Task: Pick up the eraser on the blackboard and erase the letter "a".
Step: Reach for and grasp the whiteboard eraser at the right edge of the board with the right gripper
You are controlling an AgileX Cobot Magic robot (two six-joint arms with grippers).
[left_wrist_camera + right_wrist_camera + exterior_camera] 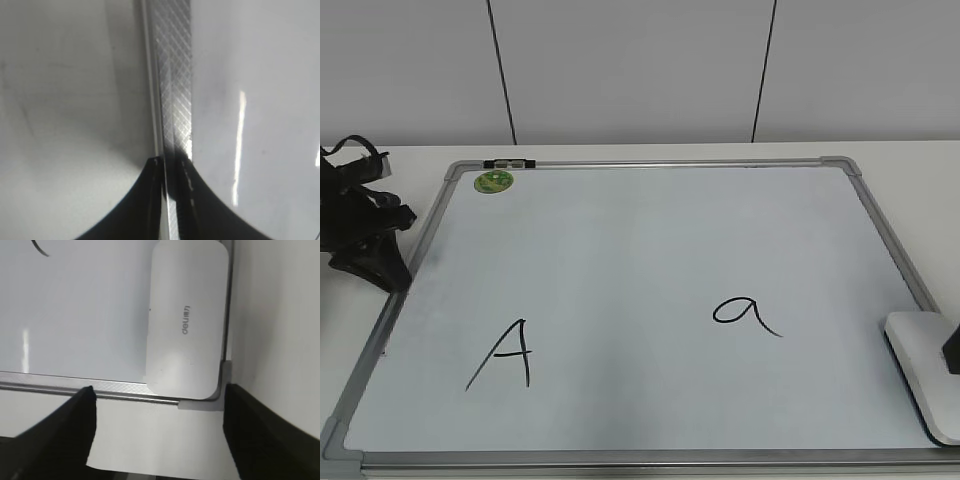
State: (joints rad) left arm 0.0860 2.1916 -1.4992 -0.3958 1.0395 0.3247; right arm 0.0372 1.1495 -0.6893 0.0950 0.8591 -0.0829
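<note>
The blackboard (pixel 650 170) is a white board with a silver frame, lying flat on the table. The small cursive letter "a" (pixel 745 312) is right of the middle; its tail shows in the right wrist view (pixel 40 250). The white eraser (pixel 918 365) lies in the board's near right corner, and the right wrist view shows its grey lettering (pixel 185 320). My right gripper (pixel 157 390) is open and empty, hovering just off the board's edge near the eraser; only a dark bit of it shows at the exterior view's right edge (pixel 952 345). My left gripper (pixel 172 162) is shut on the board's left frame (pixel 172 75).
A capital "A" (pixel 502 355) is drawn at the board's near left. A round green sticker (pixel 492 181) sits at the far left corner. The left arm (pixel 365 235) rests beside the board's left frame. A white wall stands behind the table.
</note>
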